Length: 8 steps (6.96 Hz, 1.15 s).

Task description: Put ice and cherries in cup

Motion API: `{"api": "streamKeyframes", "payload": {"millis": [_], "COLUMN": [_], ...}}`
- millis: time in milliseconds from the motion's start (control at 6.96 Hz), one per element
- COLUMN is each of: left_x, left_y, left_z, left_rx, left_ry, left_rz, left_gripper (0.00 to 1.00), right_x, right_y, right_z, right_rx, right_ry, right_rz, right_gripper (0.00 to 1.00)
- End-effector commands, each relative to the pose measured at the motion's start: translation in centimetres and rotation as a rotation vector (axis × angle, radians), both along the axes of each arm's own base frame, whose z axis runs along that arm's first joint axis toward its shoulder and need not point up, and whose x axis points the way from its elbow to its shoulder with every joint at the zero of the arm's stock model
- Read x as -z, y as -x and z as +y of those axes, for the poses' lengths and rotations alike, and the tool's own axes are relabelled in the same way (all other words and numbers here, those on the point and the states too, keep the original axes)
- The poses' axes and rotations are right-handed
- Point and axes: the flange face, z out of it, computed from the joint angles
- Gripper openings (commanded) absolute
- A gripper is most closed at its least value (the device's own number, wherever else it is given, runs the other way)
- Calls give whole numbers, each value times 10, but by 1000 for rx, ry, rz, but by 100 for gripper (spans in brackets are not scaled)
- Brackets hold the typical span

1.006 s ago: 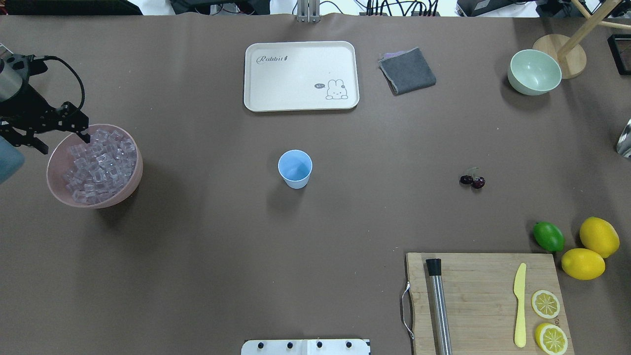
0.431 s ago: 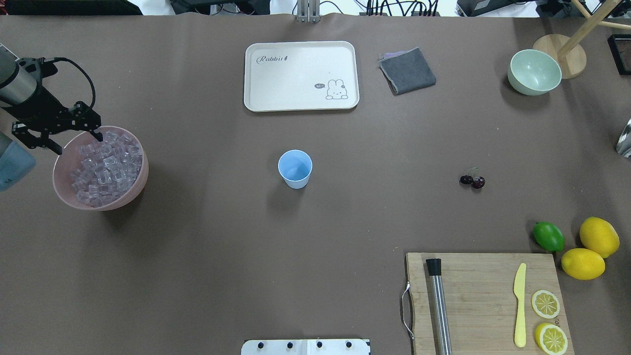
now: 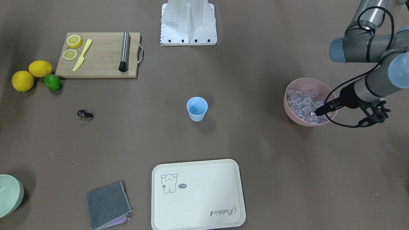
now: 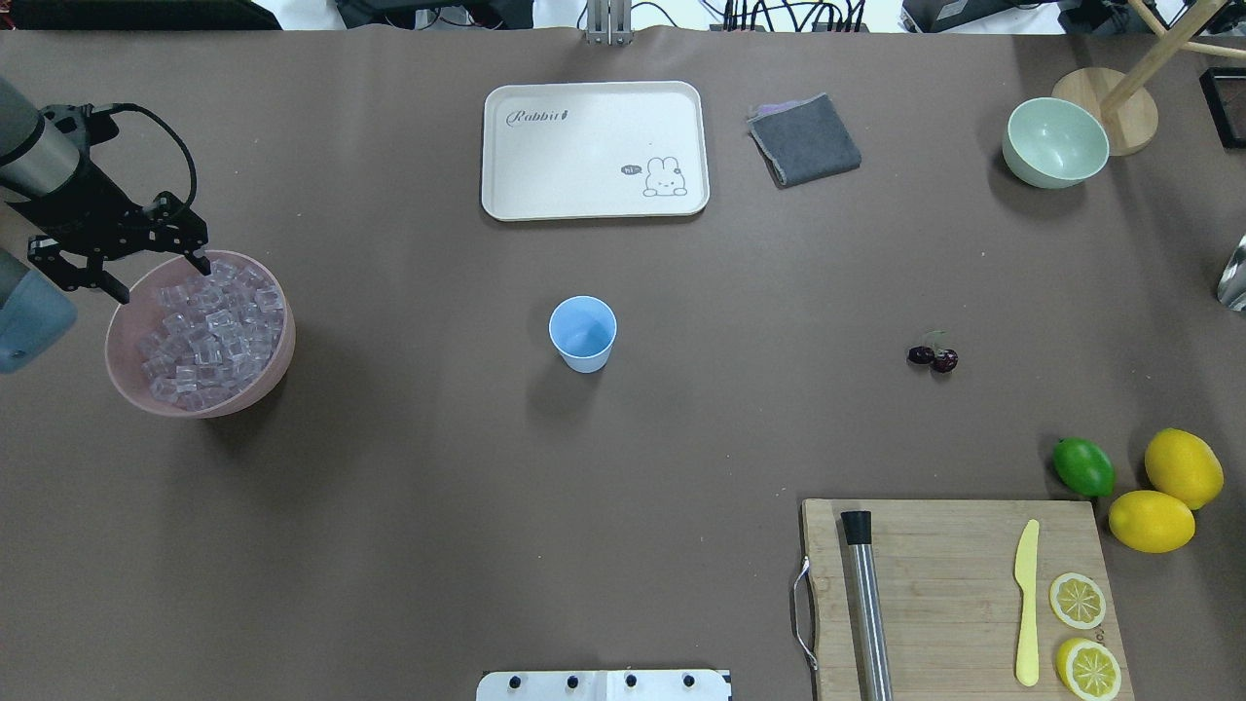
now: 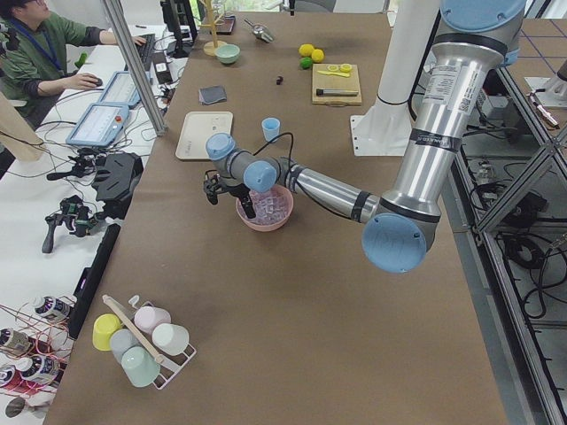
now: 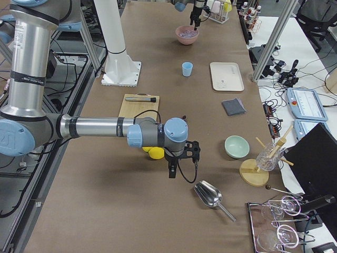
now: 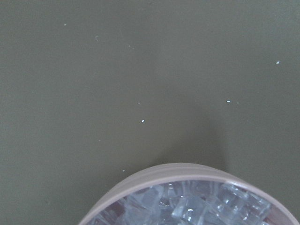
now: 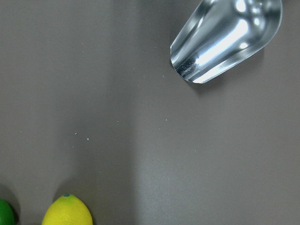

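Observation:
The light blue cup point(image 4: 582, 333) stands upright mid-table, with nothing showing inside it. Glassy ice point(image 4: 204, 331) fills the pink bowl point(image 4: 263, 385) at the left end. My left gripper point(image 4: 161, 279) is open at the bowl's far-left rim, one finger over the ice and the other outside the wall, as the front view also shows point(image 3: 340, 118). The left wrist view shows only bare mat and the bowl's rim point(image 7: 178, 171) and ice point(image 7: 187, 206). The dark cherries point(image 4: 933, 357) lie on the mat to the cup's right. My right gripper point(image 6: 181, 161) hangs beyond the lemons; it is open.
A cream tray point(image 4: 594, 149), grey cloth point(image 4: 804, 139) and pale green bowl point(image 4: 1055, 142) line the far side. A cutting board point(image 4: 954, 584) with muddler, knife and lemon slices sits front right, beside a lime point(image 4: 1082, 466) and lemons point(image 4: 1183, 467). A metal scoop point(image 8: 225, 37) lies at the right end.
My left gripper has moved right and slightly farther back along the bowl's rim. The pink bowl has shifted a little to the right with it.

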Motion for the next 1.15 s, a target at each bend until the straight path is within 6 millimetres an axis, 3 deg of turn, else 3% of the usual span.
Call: {"api": "streamKeyframes", "payload": {"millis": [0,144,431,863,1006], "left_x": [-5,-8,-19,-18,-13], "left_y": [-10,-30,-40,-42,-44], "left_z": [9,18,20,17,15], "left_rx": [-21,-56,-78,-100,-122], "left_ry": [13,15,23,-5,-35], "left_rz": [-11,-17,-25,-20,-11], "left_gripper": [97,97,97,96,89], "right_x": [0,-1,-5,-9,-9], "right_y": [1,2,3,3,3], "right_z": [0,0,1,1,1], "right_rx": [2,3,7,7,8], "right_ry": [1,3,10,20,19], "right_rz": [0,0,1,2,2], "right_gripper": [100,100,100,100,100]}}
